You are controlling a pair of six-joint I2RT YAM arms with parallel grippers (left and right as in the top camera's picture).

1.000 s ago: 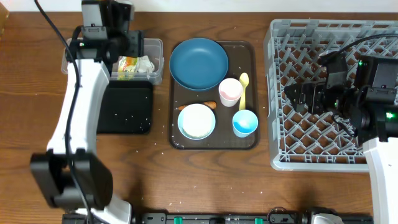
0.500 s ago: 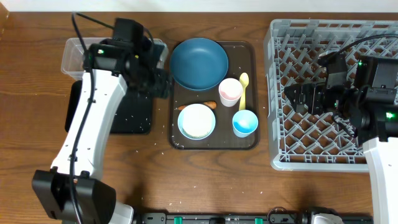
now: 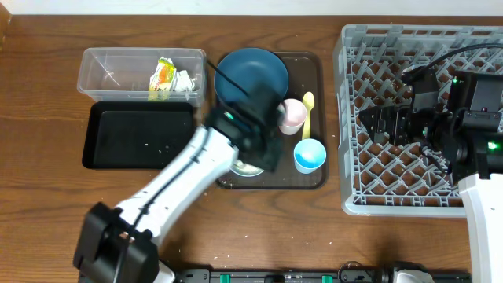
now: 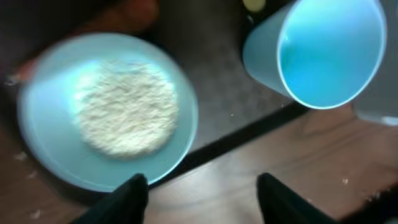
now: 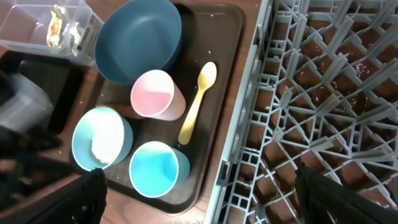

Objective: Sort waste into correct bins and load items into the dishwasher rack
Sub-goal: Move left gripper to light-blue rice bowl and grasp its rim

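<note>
My left gripper (image 3: 259, 153) is open and empty, hovering over the front rim of the light blue bowl (image 4: 112, 118), which holds the heap of white rice (image 4: 124, 115). The light blue cup (image 4: 326, 53) stands to the bowl's right. A blurred orange carrot (image 4: 134, 12) lies just behind the bowl. The crumpled wrapper (image 3: 163, 77) lies in the clear tub (image 3: 110, 67). The black tray (image 3: 137, 135) sits in front of the tub. My right gripper (image 3: 376, 124) is open and empty above the grey rack (image 3: 416, 47).
The brown serving tray (image 3: 314, 63) also holds the dark blue bowl (image 3: 250, 75), the pink-white cup (image 3: 292, 114) and the pale yellow spoon (image 3: 308, 106). My left arm (image 3: 173, 189) crosses the table diagonally from the front left. Rice grains are scattered near the black tray.
My left arm swung from the clear tub to the right and forward, over the light blue bowl. The wrapper stays in the tub. The right arm has not moved.
</note>
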